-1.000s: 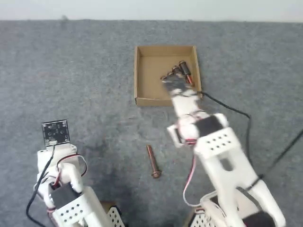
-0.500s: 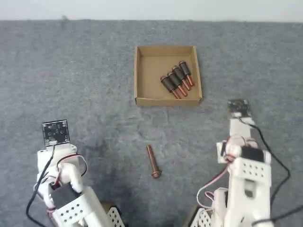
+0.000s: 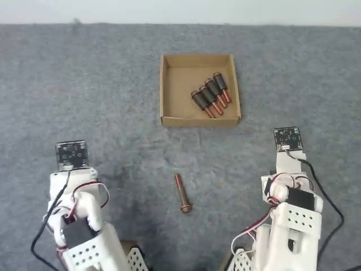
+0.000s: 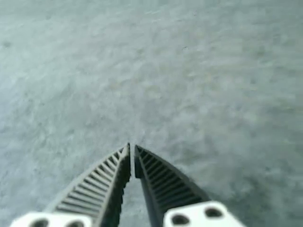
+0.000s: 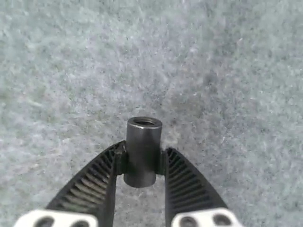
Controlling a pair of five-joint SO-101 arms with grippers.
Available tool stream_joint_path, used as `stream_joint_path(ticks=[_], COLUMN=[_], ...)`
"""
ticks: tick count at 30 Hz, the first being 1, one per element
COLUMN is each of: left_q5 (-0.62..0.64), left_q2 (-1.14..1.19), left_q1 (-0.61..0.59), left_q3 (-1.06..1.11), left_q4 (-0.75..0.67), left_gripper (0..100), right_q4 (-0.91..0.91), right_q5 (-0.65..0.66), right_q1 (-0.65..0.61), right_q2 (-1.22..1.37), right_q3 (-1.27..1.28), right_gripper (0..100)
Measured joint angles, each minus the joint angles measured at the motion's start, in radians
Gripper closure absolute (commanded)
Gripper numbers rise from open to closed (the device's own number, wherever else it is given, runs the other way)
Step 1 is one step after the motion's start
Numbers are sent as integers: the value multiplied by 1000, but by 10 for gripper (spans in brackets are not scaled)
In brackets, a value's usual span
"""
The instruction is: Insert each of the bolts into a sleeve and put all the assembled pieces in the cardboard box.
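Black sleeve (image 5: pixel 143 142) sits clamped in the right gripper (image 5: pixel 142 151), left gripper (image 4: pixel 132 149) pinched closed on nothing; loose bolt (image 3: pixel 181 192) lies on the arms' side of the cardboard box (image 3: pixel 164 90), so bore and shank likely want squaring first.

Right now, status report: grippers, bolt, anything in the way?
Left gripper shut, empty. Right gripper shut on sleeve. One bolt loose on table. Four assembled pieces in box; nothing blocking bolt.
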Motion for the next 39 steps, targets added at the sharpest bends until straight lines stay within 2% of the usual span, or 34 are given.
stream_joint_path(ticks=[6,13,19,22,27,32,35,39], left_q5=[38,46,52,58,137,189,198,201], left_q2=[57,497,858,965,1109,1261,1387,1567], left_q1=[83,199,445,598,852,1065,1134,1148], left_q3=[-206,-456,-523,-523,-523,-523,-523,-577], left_q4=[83,86,86,86,86,41,-6,-20], left_gripper=[988,988,988,988,988,988,988,988], right_q4=[0,0,0,0,0,-18,-18,-18], right_q5=[0,20,20,20,20,20,20,20], right_q1=[5,5,5,5,5,5,6,8], right_q2=[0,0,0,0,0,0,0,0], right_q3=[0,3,3,3,3,3,3,3], right_gripper=[991,991,991,991,991,991,991,991])
